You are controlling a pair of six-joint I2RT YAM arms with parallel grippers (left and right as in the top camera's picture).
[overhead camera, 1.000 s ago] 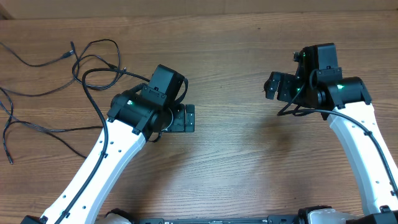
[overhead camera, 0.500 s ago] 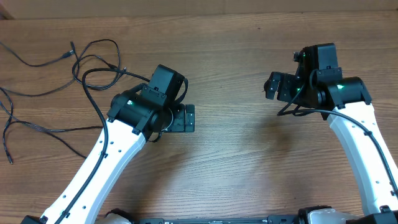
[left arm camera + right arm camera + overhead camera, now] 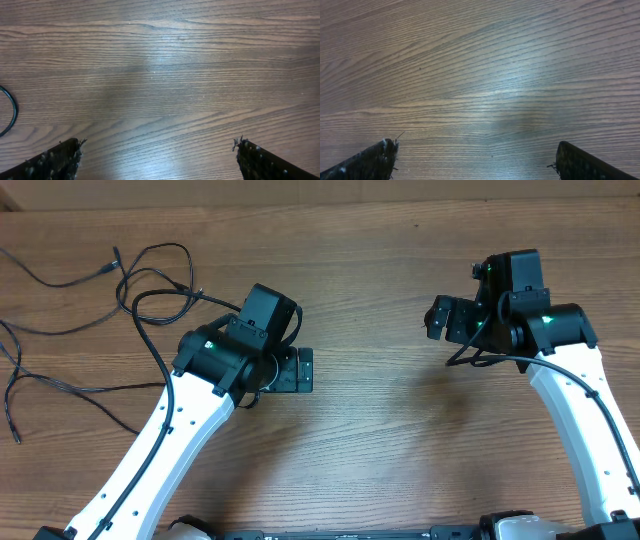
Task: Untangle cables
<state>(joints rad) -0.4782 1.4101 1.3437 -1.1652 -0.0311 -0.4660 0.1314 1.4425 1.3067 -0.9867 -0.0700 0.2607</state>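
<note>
My left gripper (image 3: 157,148) is spread wide, its two fingertips (image 3: 64,159) at the near corners of the wrist view, with only bare wood grain of the desk (image 3: 380,440) between them. It holds nothing. At the left edge of that same view a short curved piece of black cable (image 3: 13,107) lies on the wood, well apart from my fingers.

My right gripper (image 3: 475,148) is likewise apart and holds nothing, and its wrist view shows only wood between its tips.

From overhead, the cables (image 3: 160,292) lie on the far left part of the desk: thin black strands in loose loops that cross one another, some running off the left edge. One loose plug end lies near the far edge and another rests near the left edge, closer in. One strand runs right up to my left arm, and I cannot tell whether it passes under it. My left gripper points right, away from the tangle, just beyond its nearest loops. My right arm sits on the right side of the desk, well apart from every strand.
</note>
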